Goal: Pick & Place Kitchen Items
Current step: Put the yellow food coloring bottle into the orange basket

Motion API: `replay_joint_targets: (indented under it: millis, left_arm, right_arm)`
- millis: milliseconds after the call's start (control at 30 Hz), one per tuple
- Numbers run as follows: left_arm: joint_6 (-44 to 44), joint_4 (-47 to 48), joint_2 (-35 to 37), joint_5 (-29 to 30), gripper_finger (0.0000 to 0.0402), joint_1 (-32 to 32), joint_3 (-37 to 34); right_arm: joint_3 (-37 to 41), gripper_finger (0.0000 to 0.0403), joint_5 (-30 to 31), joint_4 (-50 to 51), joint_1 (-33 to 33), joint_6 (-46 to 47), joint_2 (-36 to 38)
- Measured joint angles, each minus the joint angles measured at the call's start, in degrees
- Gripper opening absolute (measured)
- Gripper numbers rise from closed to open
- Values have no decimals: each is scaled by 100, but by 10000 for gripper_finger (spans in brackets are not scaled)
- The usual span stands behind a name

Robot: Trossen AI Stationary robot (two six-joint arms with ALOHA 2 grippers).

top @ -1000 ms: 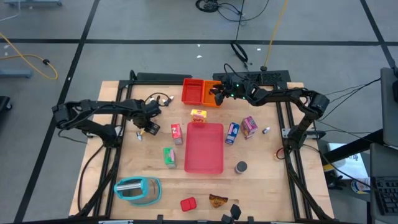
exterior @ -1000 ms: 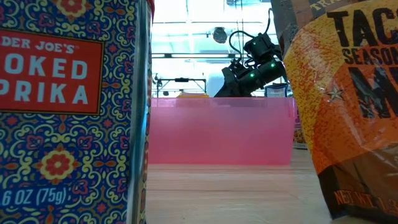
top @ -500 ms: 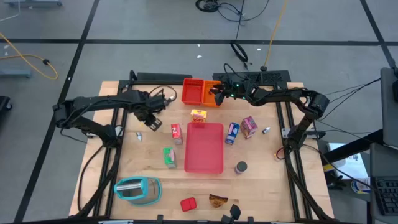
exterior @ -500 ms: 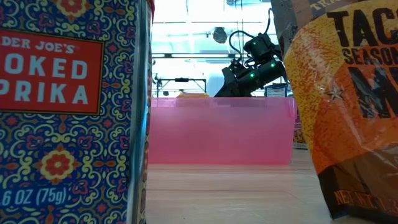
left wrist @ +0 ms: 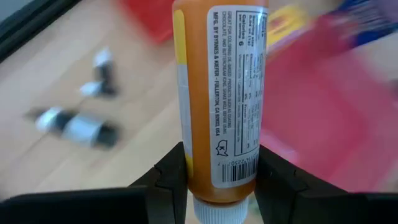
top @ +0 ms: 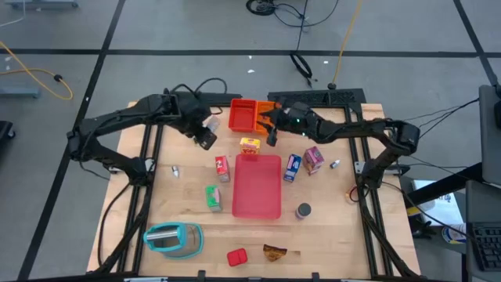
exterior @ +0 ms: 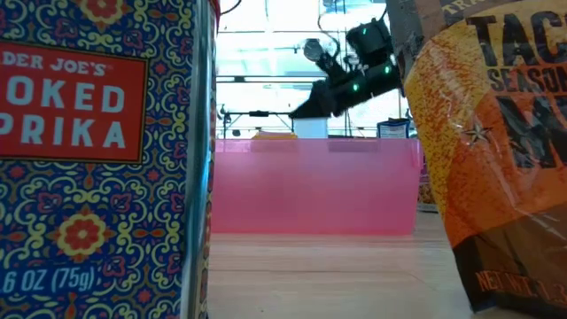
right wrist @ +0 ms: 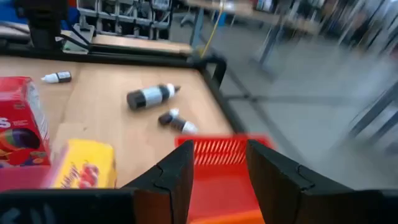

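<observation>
In the left wrist view my left gripper (left wrist: 221, 163) is shut on an orange bottle (left wrist: 221, 81) with a white label and a white cap. In the high view it (top: 205, 138) hangs above the table, left of the red bin (top: 243, 116). My right gripper (top: 272, 135) stands open with nothing between its fingers, at the near edge of the orange bin (top: 267, 110), above the yellow box (top: 250, 145). Red (top: 222, 167), green (top: 213, 197), blue (top: 292, 167) and pink (top: 314, 159) boxes and a grey can (top: 303, 210) lie around the pink tray (top: 257, 186). My left gripper pinches the orange bottle between its two fingers at the cap end (left wrist: 221, 186), just ahead of the white cap. The fingers slant steeply down from above. The bottle runs on past the fingertips in line with them, cap end nearest the wrist. It is lifted clear of the table.
Tiny dark bottles lie on the wood at the left (top: 175, 170) and right (top: 335, 164). A teal holder (top: 172, 239), a red tin (top: 237, 256) and a brown packet (top: 274, 252) lie near the front edge. The tin (exterior: 97, 159) and packet (exterior: 496, 151) fill the low view.
My left gripper has risen from the table with the orange bottle, lifting it clear. It has gone toward the far edge and the red bin, tipping more steeply down. My right gripper has come back from over the orange bin toward the near edge, risen a little and rolled.
</observation>
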State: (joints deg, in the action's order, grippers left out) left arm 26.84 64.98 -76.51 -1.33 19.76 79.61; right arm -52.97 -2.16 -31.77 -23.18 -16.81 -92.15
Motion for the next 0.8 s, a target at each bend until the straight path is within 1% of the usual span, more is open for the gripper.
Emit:
replay_joint_targets:
  millis: [67, 233, 300, 400, 500, 633, 733, 800]
  left_arm:
    - [-17, -236, -1, -270, 130, -1, 2]
    - [38, -538, -157, -581, 130, 3, -1]
    - [129, -686, -251, -771, 130, 8, -2]
    - [155, -1041, -396, -1288, 130, 9, -1]
    - [218, -1552, -545, -1721, 130, -25, 0]
    - [336, -1966, -745, -2122, 130, -30, 0]
    - [369, -2074, -806, -2265, 130, -17, -8]
    - [460, -2391, -861, -2369, 130, -41, 7]
  right_arm:
    - [0, 139, 503, -35, 315, -517, 180]
    - [0, 139, 1850, -246, 1118, -1799, 434]
    - [0, 139, 2237, -472, 1401, -2371, 459]
    - [-2, 139, 2684, -687, 1737, -3027, 451]
    - [0, 139, 2901, -755, 1963, -3390, 455]
    - [0, 139, 3048, -756, 2226, -3826, 449]
    - [0, 139, 3092, -799, 2383, -4124, 457]
    - [0, 140, 3092, -786, 2461, -4275, 454]
